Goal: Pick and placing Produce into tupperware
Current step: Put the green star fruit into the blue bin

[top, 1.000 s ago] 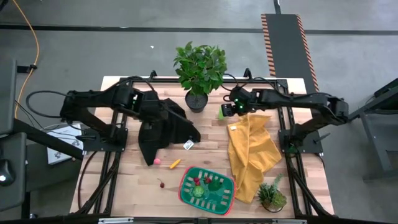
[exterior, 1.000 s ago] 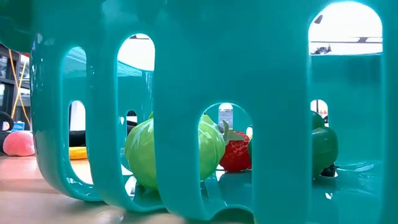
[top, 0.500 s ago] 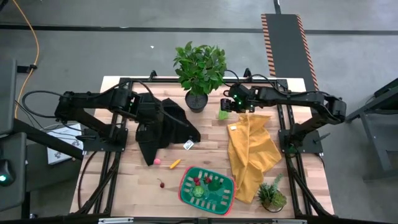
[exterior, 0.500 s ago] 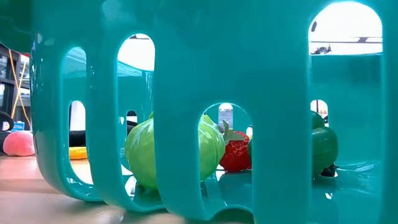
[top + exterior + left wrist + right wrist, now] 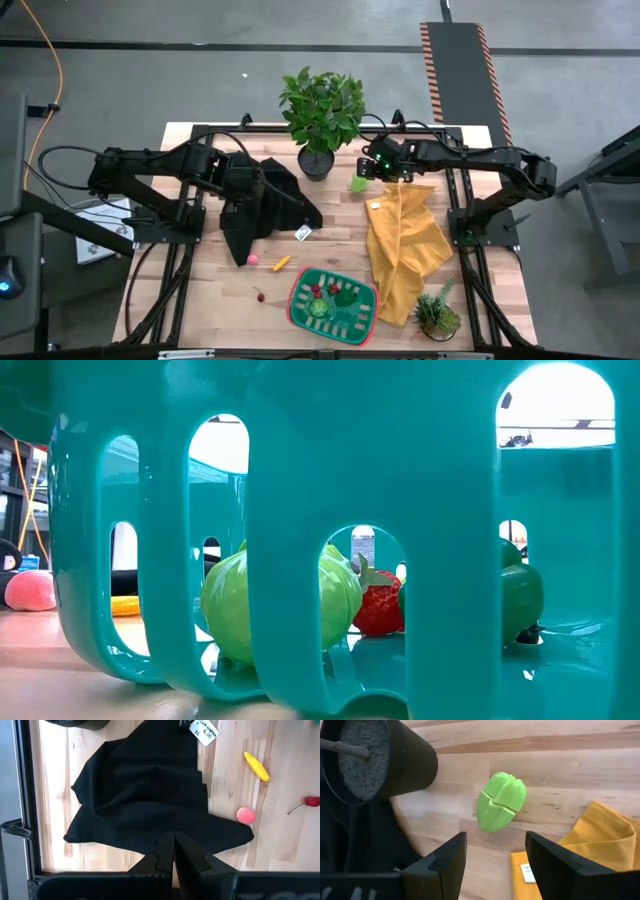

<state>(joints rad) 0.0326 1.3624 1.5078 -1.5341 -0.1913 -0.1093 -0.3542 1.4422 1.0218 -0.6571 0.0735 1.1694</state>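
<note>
The right gripper (image 5: 372,170) has moved a little toward 12 o'clock and now hangs with jaws half open over the green piece (image 5: 357,184), ready to grasp. The tray (image 5: 334,299) waits at 6 o'clock. The left gripper (image 5: 240,190) stays closed and empty over the black cloth (image 5: 268,205).

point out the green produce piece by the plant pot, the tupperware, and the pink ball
green produce piece (image 5: 501,801), right wrist view, on its lobed top face.
tupperware (image 5: 296,296), high view, on its red rim.
pink ball (image 5: 245,815), left wrist view, on its centre.
</note>
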